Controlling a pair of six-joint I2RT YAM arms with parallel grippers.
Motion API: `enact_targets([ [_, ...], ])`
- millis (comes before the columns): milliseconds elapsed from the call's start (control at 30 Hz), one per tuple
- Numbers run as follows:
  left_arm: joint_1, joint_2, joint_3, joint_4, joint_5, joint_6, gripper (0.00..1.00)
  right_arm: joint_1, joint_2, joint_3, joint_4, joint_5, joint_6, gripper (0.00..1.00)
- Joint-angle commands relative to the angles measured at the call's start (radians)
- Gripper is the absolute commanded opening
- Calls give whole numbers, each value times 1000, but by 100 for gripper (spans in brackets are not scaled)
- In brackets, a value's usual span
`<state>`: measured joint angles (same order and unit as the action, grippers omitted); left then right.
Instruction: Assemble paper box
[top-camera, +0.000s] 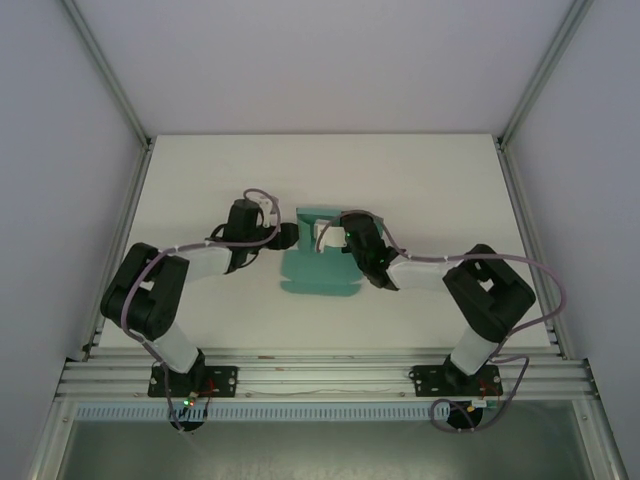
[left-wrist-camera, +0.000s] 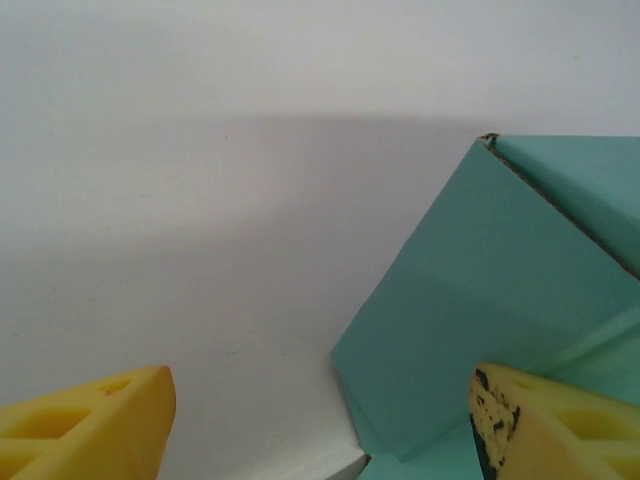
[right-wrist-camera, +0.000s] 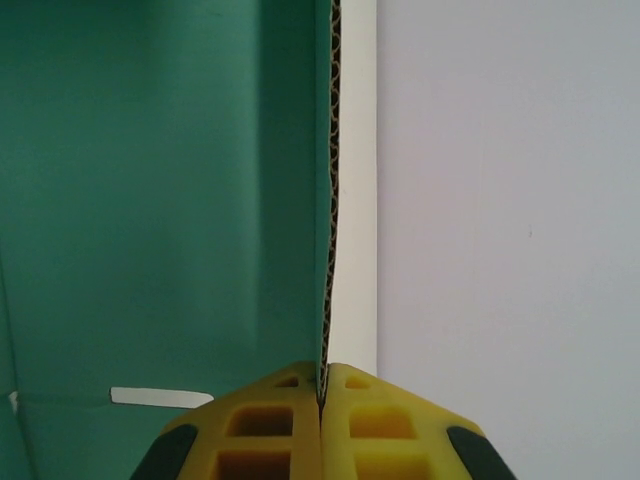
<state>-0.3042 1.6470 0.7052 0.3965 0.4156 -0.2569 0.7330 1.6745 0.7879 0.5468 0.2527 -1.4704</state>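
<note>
The paper box (top-camera: 318, 272) is a teal-green card sheet lying mid-table, its far flaps folded up. My right gripper (right-wrist-camera: 322, 392) is shut on the raised far wall of the box (right-wrist-camera: 160, 200), whose corrugated edge runs straight up from between the yellow fingers (right-wrist-camera: 380, 420). From above, the right gripper (top-camera: 352, 232) sits at the box's far side, near its middle. My left gripper (top-camera: 288, 236) is at the box's left side, open. Its yellow fingers (left-wrist-camera: 90, 420) stand wide apart, with a folded teal panel (left-wrist-camera: 480, 300) close to the right finger. Whether that finger touches the card is unclear.
The white table (top-camera: 200, 180) is enclosed by white walls and aluminium posts (top-camera: 105, 75). A metal rail (top-camera: 320, 375) with both arm bases runs along the near edge. Bare tabletop lies behind and to both sides of the box.
</note>
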Motion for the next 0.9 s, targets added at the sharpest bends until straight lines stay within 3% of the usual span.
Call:
enact_targets([
  [0, -24, 1, -56, 177, 10, 58, 77, 14, -18, 0, -16, 33, 4, 0],
  [200, -48, 8, -87, 245, 9, 119, 77, 47, 5, -51, 62, 80, -43, 0],
  [333, -73, 17, -111, 257, -72, 143, 76, 70, 17, -83, 156, 106, -42, 0],
  [500, -95, 44, -97, 277, -146, 163, 68, 101, 11, -128, 216, 96, -62, 0],
  [700, -165, 66, -108, 381, -267, 203, 62, 108, -23, -106, 16, 86, 13, 0],
  [867, -171, 109, -72, 374, -270, 193, 43, 108, -27, -86, -59, 98, 56, 0],
])
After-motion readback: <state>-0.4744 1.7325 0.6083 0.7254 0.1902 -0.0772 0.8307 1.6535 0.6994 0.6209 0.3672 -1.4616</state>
